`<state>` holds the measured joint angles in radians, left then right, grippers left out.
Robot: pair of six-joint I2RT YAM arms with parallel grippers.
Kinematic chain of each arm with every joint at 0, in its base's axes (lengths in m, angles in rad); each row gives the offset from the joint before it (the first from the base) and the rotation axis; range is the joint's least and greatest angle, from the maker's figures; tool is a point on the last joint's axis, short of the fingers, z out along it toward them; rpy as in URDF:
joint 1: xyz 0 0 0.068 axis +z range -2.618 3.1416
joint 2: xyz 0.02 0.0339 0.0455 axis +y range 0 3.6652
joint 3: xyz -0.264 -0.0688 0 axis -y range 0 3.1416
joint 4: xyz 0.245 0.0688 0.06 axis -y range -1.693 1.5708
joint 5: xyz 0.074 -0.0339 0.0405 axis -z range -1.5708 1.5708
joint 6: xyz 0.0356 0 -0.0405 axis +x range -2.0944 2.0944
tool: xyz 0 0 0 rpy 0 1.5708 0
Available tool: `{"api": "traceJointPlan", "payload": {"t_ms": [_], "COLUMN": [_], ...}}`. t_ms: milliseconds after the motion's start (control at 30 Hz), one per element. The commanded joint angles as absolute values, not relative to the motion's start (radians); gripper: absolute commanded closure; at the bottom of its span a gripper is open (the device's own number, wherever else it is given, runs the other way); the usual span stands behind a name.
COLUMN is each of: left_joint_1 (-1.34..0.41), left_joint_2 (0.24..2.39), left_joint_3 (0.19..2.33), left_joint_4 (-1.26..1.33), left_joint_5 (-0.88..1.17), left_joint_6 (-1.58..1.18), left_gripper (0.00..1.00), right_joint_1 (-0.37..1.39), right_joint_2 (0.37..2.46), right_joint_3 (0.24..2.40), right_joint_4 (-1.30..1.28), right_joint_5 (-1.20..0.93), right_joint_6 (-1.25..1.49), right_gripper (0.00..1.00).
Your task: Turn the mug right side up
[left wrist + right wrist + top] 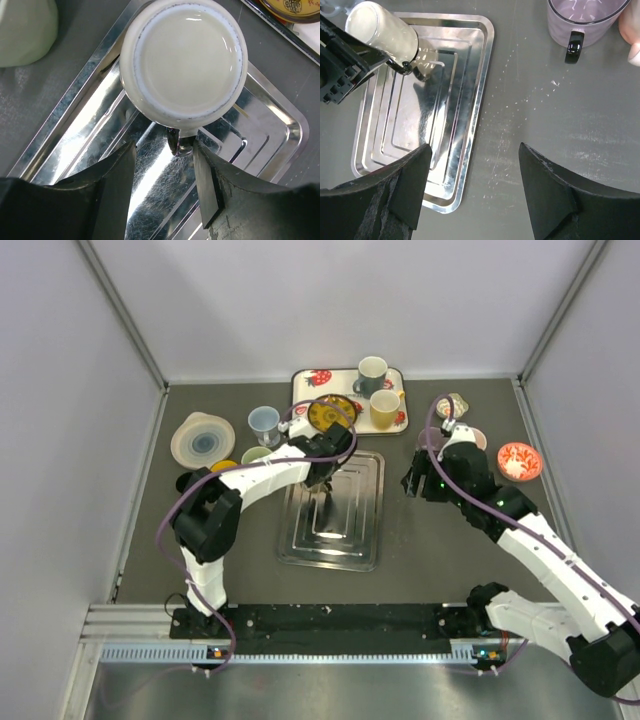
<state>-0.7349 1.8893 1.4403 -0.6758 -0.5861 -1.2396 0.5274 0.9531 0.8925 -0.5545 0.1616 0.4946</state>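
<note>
I see steel tray [85,135] on bench [545,120], green cup [22,30] beside. Mug [182,60] inverted, base up (axis vertical), handle [181,144] between unclenched left end effector [162,165] fingers; right end effector [475,150] released.

Mid-table: metal tray [335,540], with upturned mug [185,60] base-up at its far end. Behind, at the back edge: serving tray [340,382] carrying rear mug [372,373], front mug [385,408] and, left of that, a dish [330,413]. Further left: cup [265,423], then lidded bowl [202,438]. Right of metal tray: handled mug [582,17], small bowl [518,460] beyond.
</note>
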Motion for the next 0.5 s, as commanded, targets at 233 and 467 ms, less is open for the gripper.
{"api": "traceJointPlan", "payload": {"t_ms": [233, 467], "left_joint_1": [-0.721, -0.703], "left_joint_2": [1.917, 1.939], "left_joint_3": [1.516, 1.543], "left_joint_4": [-0.644, -0.660], "left_joint_5": [-0.537, -0.543], "left_joint_6": [-1.189, -1.216], "left_gripper": [0.44, 0.43], "right_joint_1": [0.534, 0.532], "right_joint_2": [0.953, 0.953], "right_joint_3": [0.856, 0.850], "right_joint_4": [-0.482, -0.472], "right_joint_5": [0.123, 0.107], "right_joint_6": [0.506, 0.509], "right_gripper": [0.30, 0.30]}}
